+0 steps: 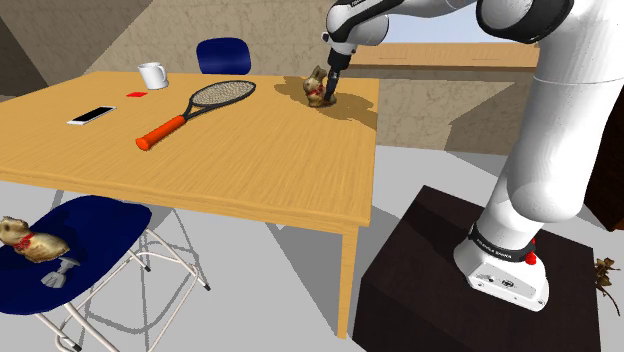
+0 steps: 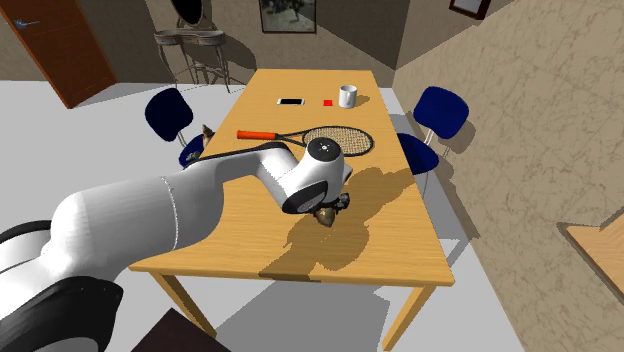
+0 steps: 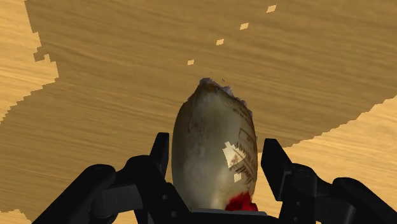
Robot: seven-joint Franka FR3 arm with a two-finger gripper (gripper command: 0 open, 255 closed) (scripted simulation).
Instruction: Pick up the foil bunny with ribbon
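The foil bunny (image 1: 316, 86) with a red ribbon stands on the wooden table (image 1: 250, 170), near its far corner on the shoulder view's right. My black gripper (image 1: 330, 90) comes down on it from above. In the wrist view the pale gold bunny (image 3: 213, 153) sits between the two fingers, and my gripper (image 3: 215, 149) is still open around its sides; the red ribbon shows low between the jaws. From the second exterior view the arm's white wrist covers most of the bunny (image 2: 327, 215), which rests on the table in the arm's shadow.
A black tennis racket with an orange handle (image 1: 195, 108), a white mug (image 1: 152, 75), a phone (image 1: 91, 116) and a small red item (image 1: 136, 94) lie further along the table. A blue chair (image 1: 95, 235) at the lower left holds another bunny (image 1: 30, 243). A second blue chair (image 1: 222, 55) stands behind the table.
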